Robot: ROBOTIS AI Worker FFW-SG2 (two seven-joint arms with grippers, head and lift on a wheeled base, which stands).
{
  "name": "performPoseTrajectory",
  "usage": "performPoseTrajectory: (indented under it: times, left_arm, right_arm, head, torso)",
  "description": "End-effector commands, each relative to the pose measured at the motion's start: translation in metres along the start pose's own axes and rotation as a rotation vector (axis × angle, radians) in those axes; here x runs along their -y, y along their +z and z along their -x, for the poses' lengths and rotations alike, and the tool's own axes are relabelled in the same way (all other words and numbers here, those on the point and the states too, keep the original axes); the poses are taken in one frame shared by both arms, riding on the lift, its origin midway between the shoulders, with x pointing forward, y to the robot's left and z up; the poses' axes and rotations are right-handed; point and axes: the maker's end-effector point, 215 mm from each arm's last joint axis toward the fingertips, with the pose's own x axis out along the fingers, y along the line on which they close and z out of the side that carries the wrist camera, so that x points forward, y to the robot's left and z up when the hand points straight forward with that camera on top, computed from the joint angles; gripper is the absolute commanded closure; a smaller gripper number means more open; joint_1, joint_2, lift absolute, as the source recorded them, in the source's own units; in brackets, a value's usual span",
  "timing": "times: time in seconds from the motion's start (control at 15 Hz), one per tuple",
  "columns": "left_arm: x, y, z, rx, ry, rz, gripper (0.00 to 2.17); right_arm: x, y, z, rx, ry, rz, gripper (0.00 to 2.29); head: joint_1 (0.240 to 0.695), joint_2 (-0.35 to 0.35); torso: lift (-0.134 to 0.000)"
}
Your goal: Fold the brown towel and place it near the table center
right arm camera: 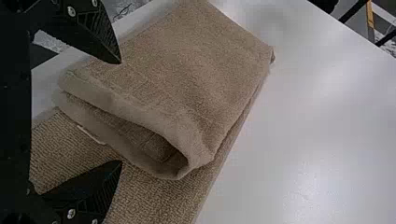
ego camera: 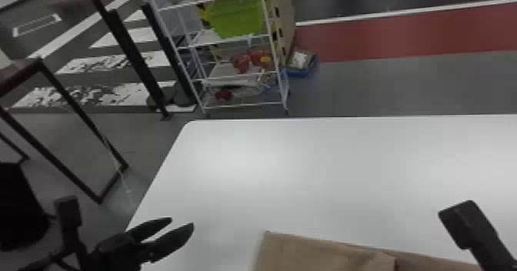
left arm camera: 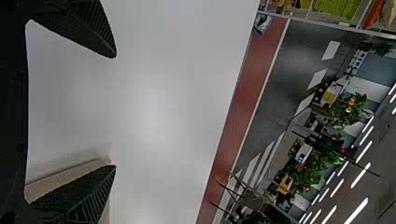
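White rectangular table [ego camera: 307, 174] with a rounded corner, landmark for all positions. The brown terry-cloth towel [ego camera: 315, 255] lies on its top, toward the robot's side; part of it is folded over in layers, with an open loop at one fold, above a ribbed flat layer. The black two-fingered left gripper [ego camera: 182, 222] is near the table's left edge, fingers spread with nothing between them. The matching right gripper [right arm camera: 120, 112] is at the towel on the table's near part, fingers spread wide on either side of the looped fold; contact with the cloth cannot be told. Beyond the table's far left part stands a white wire rack [ego camera: 240, 104] holding a bright green plastic bin [ego camera: 236, 16].
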Motion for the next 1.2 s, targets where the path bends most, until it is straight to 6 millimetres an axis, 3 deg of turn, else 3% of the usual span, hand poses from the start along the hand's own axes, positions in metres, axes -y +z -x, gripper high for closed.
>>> performPoseTrajectory:
  times: [0.0,0.53,0.8,0.87,1.0,1.13]
  left_arm:
    - [0.001,-0.001,0.000,0.002,-0.001,0.006,0.03]
    - [0.000,-0.002,0.000,0.002,0.001,0.008,0.03]
    - [0.002,-0.001,-0.001,0.002,-0.004,0.005,0.03]
    - [0.002,-0.001,-0.001,0.002,-0.004,0.005,0.03]
    - [0.002,-0.002,-0.001,0.000,-0.003,0.007,0.03]
    - [0.002,-0.001,-0.002,0.001,-0.005,0.005,0.03]
  right_arm:
    - [-0.003,0.003,0.000,0.004,0.007,0.000,0.13]
    - [-0.005,0.011,-0.001,0.012,0.006,0.012,0.28]
    - [-0.003,0.013,0.003,0.022,0.003,0.011,0.51]
    - [-0.005,0.015,0.004,0.028,0.004,0.015,0.68]
    - [-0.004,0.014,0.004,0.026,0.003,0.012,0.80]
    - [-0.003,0.015,0.007,0.034,0.001,0.010,1.30]
  head:
    - [0.695,0.350]
    - [0.695,0.350]
    - [0.695,0.350]
    - [0.695,0.350]
    - [0.695,0.350]
    - [0.695,0.350]
  torso:
    - [-0.122]
    - [-0.122]
    - [-0.122]
    - [-0.122]
    - [-0.122]
    - [-0.122]
